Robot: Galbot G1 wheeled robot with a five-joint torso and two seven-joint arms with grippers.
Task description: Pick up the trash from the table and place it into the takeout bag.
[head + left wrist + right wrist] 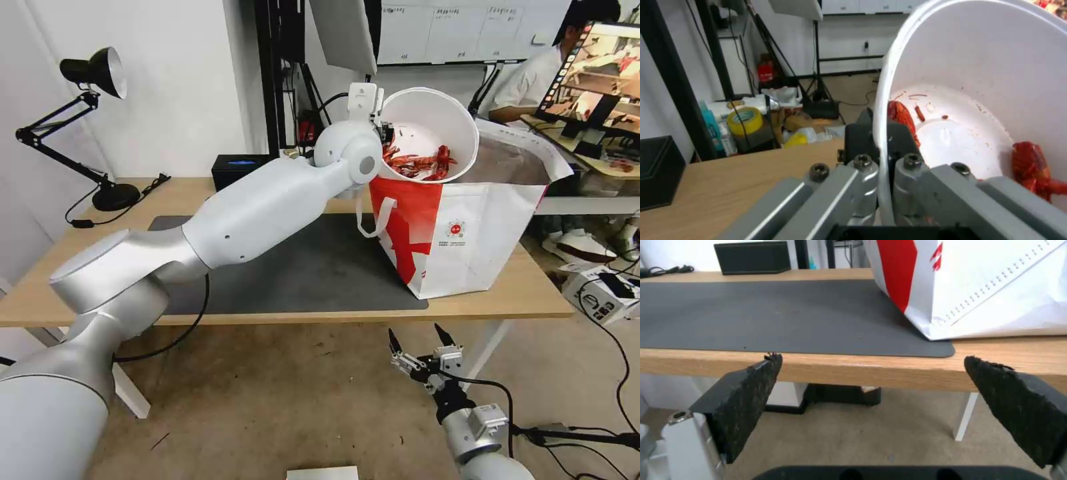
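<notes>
My left gripper is shut on the rim of the white bowl, holding it tipped on its side over the open top of the takeout bag. Red shells lie against the bowl's lower wall. In the left wrist view the bowl's rim is pinched between the fingers, with red shells inside. The bag stands on the right end of the table, partly on the dark grey mat. My right gripper hangs open below the table's front edge, its pads wide apart.
A black box sits at the back of the table, and a black desk lamp stands at the back left. A cable runs from the lamp base. A monitor and a person are behind the bag to the right. Boxes lie on the floor at right.
</notes>
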